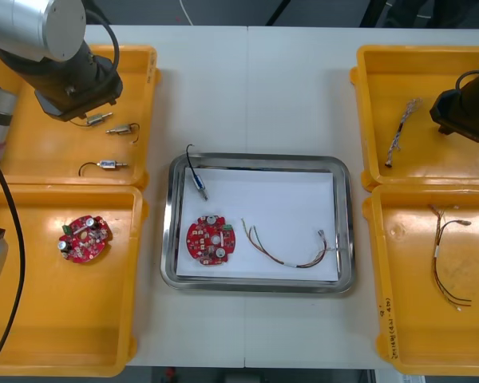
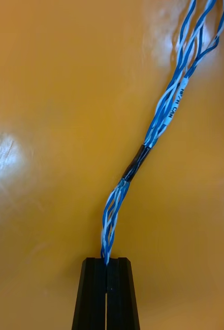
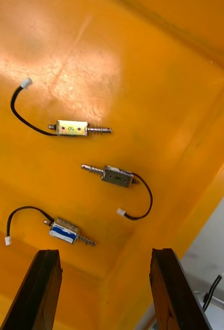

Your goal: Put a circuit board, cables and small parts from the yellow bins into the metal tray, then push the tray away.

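Now, a count

Right gripper (image 2: 107, 260) clenched on one twisted blue and white cable (image 2: 143, 149) in far right yellow bin (image 1: 407, 72). Left gripper (image 3: 104, 251) released over three small metal parts (image 3: 70, 128). Metal tray (image 1: 255, 158) holds one circuit board (image 1: 211, 238), one red and yellow cable (image 1: 287, 247).

Inside the tray (image 1: 168, 239), a circuit board (image 1: 211, 239) is lying near-left, a small metal part (image 1: 199, 185) behind it, a cable (image 1: 291, 254) to its right. Left of the tray, the far-left bin (image 1: 32, 152) is holding three small metal parts (image 1: 124, 128) under the left gripper (image 3: 106, 252), the near-left bin (image 1: 56, 319) a second board (image 1: 85, 238). Right of the tray, the far-right bin (image 1: 383, 88) is holding a twisted cable (image 1: 403, 128), its end between the right gripper (image 2: 107, 260) fingers (image 2: 94, 289), the near-right bin (image 1: 415, 319) another cable (image 1: 443, 255).
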